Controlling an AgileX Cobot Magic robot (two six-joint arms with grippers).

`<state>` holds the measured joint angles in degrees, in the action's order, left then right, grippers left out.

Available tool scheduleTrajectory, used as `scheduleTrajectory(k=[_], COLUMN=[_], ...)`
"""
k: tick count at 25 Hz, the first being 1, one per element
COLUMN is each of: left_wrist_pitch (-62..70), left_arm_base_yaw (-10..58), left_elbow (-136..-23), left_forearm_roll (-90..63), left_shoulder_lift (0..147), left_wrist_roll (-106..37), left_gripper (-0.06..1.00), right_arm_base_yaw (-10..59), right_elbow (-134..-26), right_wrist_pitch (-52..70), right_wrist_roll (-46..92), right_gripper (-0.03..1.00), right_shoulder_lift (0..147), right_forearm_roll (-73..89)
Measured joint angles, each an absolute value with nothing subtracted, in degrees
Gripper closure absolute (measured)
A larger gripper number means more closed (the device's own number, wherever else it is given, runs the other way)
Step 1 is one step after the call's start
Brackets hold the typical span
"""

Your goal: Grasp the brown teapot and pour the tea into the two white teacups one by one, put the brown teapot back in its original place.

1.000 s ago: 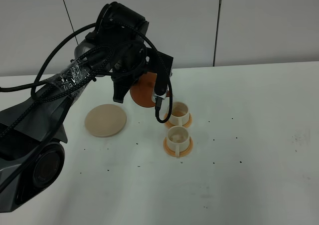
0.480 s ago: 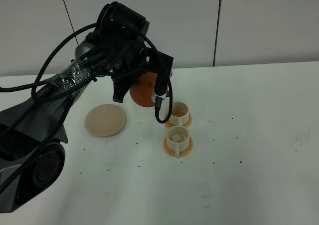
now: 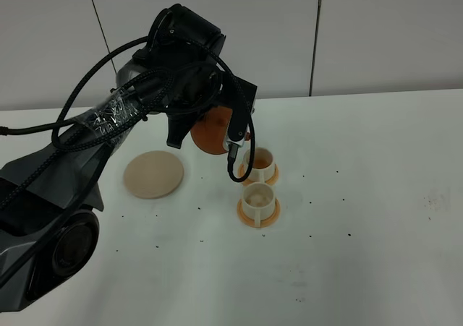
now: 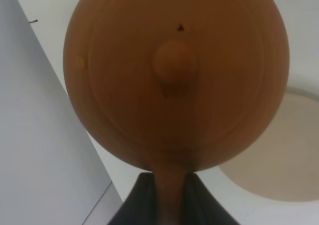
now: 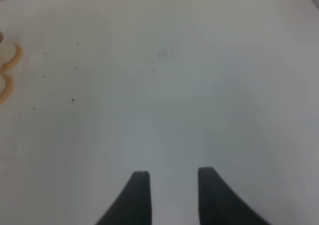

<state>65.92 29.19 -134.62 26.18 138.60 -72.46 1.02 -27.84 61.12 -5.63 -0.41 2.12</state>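
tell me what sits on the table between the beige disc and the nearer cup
Nothing: in the exterior high view that stretch of table between the beige disc and the nearer cup is bare, save a dark speck or two.

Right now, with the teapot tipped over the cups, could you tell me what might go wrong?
1. The left hand grips the brown teapot only by its thin handle, so the tilted pot could swivel and its lid may slip off.
2. A black cable loop hangs right beside the far teacup; it might nudge it.
3. The near teacup stands close by, so tea could splash onto its coaster.
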Motion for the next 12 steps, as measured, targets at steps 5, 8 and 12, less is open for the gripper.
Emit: scheduleTrajectory(k=[5, 8, 12], left_wrist_pitch=[65.8, 65.86, 66.1], left_arm_base_yaw=[29.37, 29.37, 29.43], left_elbow=[-134.62, -134.62, -134.57], left_forearm_roll=[26.99, 27.24, 27.64], left_shoulder_lift=[138.6, 138.6, 138.6], left_wrist_roll=[-72.46, -72.46, -72.46], left_gripper=[0.77, 0.77, 0.77], right_arm_base_yaw=[1.02, 1.02, 1.02], right_elbow=[-27.84, -27.84, -27.84], right_wrist_pitch=[61.12, 61.12, 61.12], right_wrist_roll=[-5.63, -5.63, -5.63], right_gripper=[0.74, 0.74, 0.74], right_shoulder_lift=[-0.41, -0.41, -0.41], right_forearm_roll=[2.12, 2.12, 2.12])
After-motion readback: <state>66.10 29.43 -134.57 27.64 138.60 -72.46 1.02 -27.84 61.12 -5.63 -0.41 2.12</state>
